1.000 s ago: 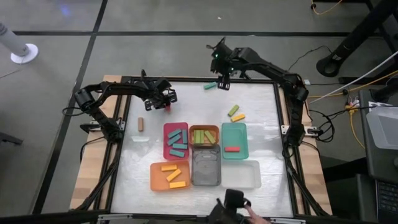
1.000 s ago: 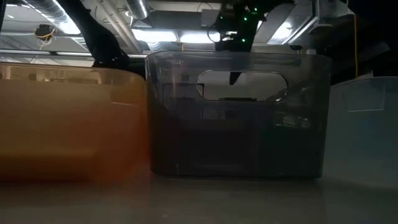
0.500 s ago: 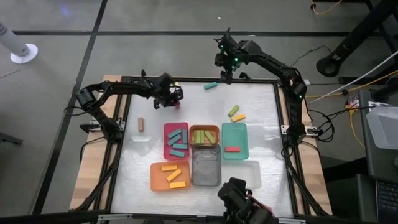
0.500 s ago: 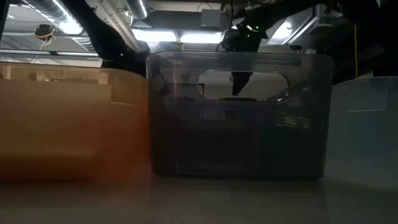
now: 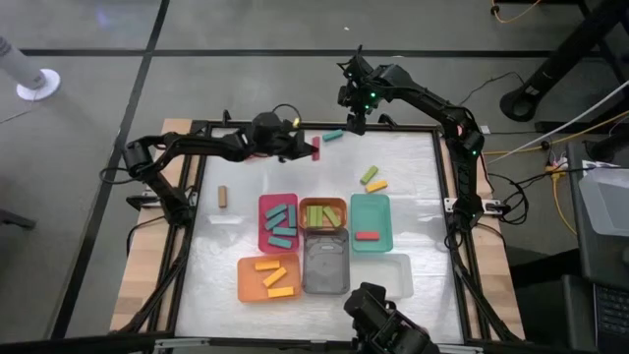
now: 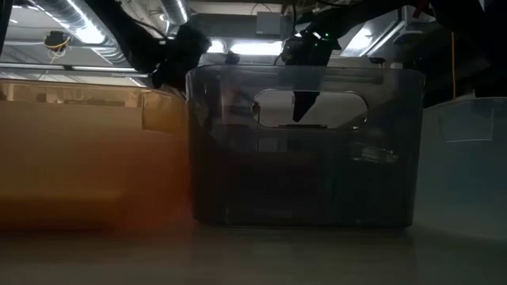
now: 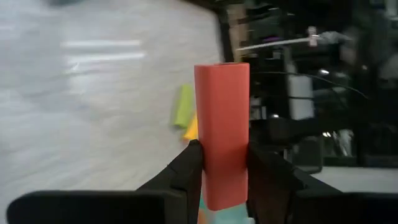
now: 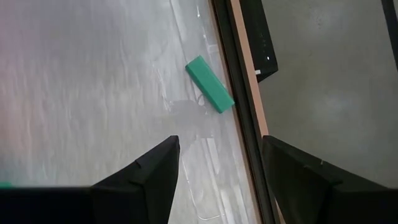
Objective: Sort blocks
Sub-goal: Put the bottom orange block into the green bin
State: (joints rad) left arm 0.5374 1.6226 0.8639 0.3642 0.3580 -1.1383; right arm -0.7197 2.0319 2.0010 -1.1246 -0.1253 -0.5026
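Red block (image 7: 221,134) is sitting clamped between the left gripper (image 7: 222,163) fingers, now rising and travelling across the far side of the table. Right gripper (image 8: 219,165) is hanging spread wide, a teal block (image 8: 210,84) lying just ahead of its fingers.

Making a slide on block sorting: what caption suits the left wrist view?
Left gripper shut on a red block, held upright over the table.

Grey floor (image 5: 88,108) all round the table, crossed by dark seam lines. A white round-based stand (image 5: 29,74) sits at the far left edge. Cables (image 5: 550,162) trail across the floor on the right, beside grey equipment (image 5: 601,202). From table height, bright ceiling light strips (image 6: 79,20) and silver ductwork (image 6: 178,12) run overhead.
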